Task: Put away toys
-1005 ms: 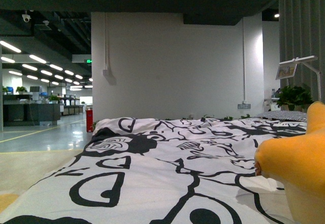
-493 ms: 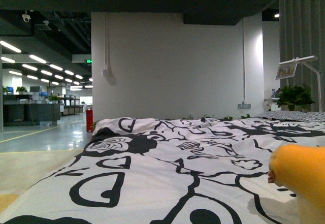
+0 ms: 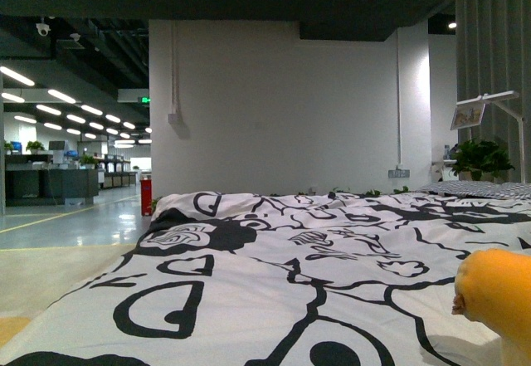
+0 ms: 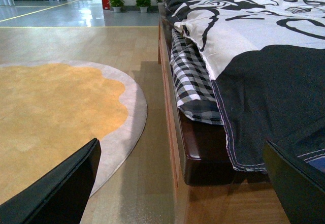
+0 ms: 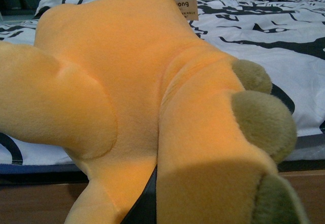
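The orange-yellow plush animal (image 5: pixel 137 82) fills the right wrist view, with a row of olive-green spikes down one side and a paper tag near its top. My right gripper (image 5: pixel 144 203) is shut on it; only a dark sliver of a finger shows between the plush folds. In the front view a rounded orange part of the plush (image 3: pixel 498 295) pokes in at the lower right, over the bed. My left gripper (image 4: pixel 185 193) stands open beside the bed's wooden corner, low above the floor, with nothing between its fingers.
A bed with a black-and-white patterned duvet (image 3: pixel 274 283) spans the front view; its dark wooden frame corner (image 4: pixel 198 153) and checked sheet (image 4: pixel 190 76) show at the left wrist. An orange round rug (image 4: pixel 56 112) lies on the wooden floor beside the bed.
The plush has sunk lower and moved right in the front view; much less of it shows now than one second ago.
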### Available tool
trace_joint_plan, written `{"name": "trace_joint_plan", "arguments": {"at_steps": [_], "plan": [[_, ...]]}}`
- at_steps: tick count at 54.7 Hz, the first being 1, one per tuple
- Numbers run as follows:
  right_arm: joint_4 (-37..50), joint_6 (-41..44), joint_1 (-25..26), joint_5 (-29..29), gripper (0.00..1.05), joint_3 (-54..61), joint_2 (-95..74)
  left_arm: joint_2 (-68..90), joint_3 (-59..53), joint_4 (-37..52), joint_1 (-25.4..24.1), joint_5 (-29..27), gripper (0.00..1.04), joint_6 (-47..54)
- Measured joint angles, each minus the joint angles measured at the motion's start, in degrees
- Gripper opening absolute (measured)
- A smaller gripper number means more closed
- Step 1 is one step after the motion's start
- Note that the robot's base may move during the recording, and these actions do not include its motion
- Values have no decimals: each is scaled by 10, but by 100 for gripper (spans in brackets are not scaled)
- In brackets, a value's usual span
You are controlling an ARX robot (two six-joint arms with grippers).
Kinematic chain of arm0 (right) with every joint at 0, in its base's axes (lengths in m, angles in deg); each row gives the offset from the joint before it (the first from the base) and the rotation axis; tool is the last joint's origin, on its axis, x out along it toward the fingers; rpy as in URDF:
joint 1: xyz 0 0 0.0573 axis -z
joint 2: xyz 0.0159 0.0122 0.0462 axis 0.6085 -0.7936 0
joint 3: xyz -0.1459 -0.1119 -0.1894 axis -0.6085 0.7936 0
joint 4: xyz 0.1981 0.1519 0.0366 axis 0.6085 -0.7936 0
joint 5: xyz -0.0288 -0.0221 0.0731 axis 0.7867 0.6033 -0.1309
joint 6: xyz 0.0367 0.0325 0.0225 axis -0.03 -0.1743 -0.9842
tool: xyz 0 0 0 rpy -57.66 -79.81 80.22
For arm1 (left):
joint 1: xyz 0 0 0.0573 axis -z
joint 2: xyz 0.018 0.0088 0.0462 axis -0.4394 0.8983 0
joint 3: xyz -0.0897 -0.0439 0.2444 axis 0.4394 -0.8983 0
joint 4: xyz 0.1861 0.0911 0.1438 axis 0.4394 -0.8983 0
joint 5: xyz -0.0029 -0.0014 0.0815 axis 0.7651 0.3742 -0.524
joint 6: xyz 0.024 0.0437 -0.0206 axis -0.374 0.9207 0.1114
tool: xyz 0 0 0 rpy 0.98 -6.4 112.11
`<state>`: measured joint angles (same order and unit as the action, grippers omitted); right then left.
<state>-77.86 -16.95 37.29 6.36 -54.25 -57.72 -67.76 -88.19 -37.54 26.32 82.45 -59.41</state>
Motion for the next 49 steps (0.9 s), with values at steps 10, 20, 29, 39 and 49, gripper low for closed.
{"name": "trace_joint_plan", "arguments": {"at_steps": [10,20,29,39,49], "plan": [[-23,1,0,0,7,19,41,0,0,0,0,0,98,0],[-96,4,0,3,7,21,114,0,0,0,0,0,98,0],[-97,4,0,3,7,22,116,0,0,0,0,0,98,0],[-97,6,0,3,7,22,116,0,0,0,0,0,98,0],[-97,6,0,3,7,21,116,0,0,0,0,0,98,0]]}}
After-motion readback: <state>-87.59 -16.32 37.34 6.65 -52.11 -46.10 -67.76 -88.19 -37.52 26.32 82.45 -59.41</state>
